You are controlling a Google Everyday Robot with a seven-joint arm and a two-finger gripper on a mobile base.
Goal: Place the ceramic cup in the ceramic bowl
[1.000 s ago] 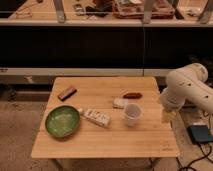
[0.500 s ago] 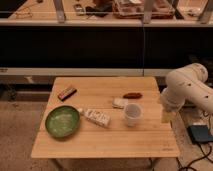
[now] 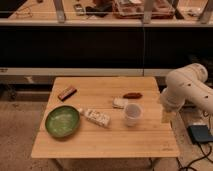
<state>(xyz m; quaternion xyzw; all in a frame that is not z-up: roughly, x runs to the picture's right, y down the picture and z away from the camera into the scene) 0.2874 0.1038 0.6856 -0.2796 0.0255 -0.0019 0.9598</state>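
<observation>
The white ceramic cup stands upright on the wooden table, right of centre. The green ceramic bowl sits near the table's left front, with nothing in it. My white arm is at the table's right side. My gripper hangs pointing down over the table's right edge, to the right of the cup and apart from it, holding nothing that I can see.
A flat white patterned packet lies between the bowl and the cup. A brown bar lies at the back left. A small pale item and a brown item lie behind the cup. Dark shelving stands behind the table.
</observation>
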